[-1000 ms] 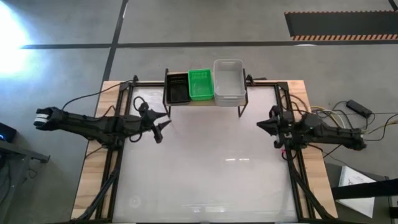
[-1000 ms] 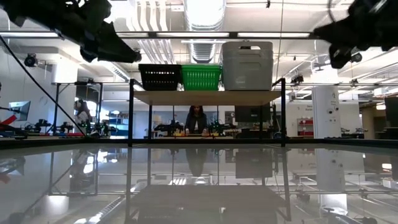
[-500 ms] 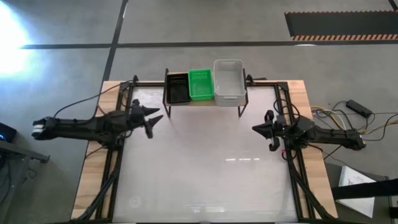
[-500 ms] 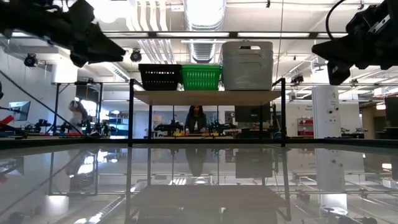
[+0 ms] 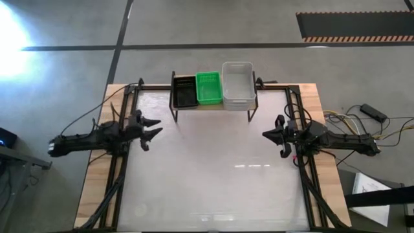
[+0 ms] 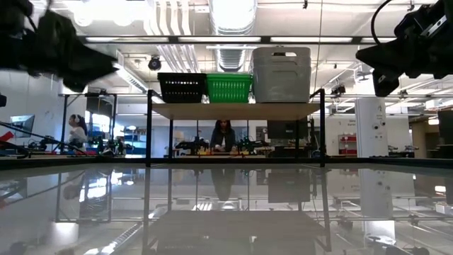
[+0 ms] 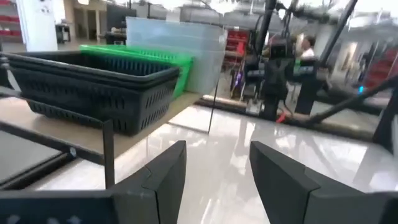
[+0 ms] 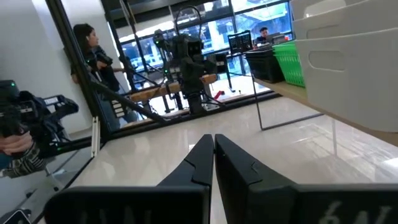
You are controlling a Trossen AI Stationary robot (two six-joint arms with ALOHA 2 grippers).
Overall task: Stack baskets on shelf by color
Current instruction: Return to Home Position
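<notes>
The shelf [image 6: 233, 110] stands at the table's far edge on thin black legs. On its wooden top three groups of baskets rest on their bottoms, side by side: nested black baskets [image 5: 184, 91] on the left, green baskets [image 5: 208, 87] in the middle, a taller translucent white basket [image 5: 237, 82] on the right. My left gripper [image 5: 153, 129] hovers open near the table's left edge, below and left of the shelf; its wrist view looks at the black baskets [image 7: 93, 87]. My right gripper [image 5: 272, 136] hovers shut near the right edge.
The glossy white tabletop [image 5: 213, 175] lies bare between the two arms. Black frame rails [image 5: 123, 168] run along both sides of the table. Cables [image 5: 369, 123] lie beyond the right edge. A person [image 6: 224, 134] stands in the room behind the shelf.
My left gripper has drawn back toward the table's left edge, away from the shelf. My right gripper dropped a little and moved slightly toward the near edge, then kept still. The baskets have stayed where they were.
</notes>
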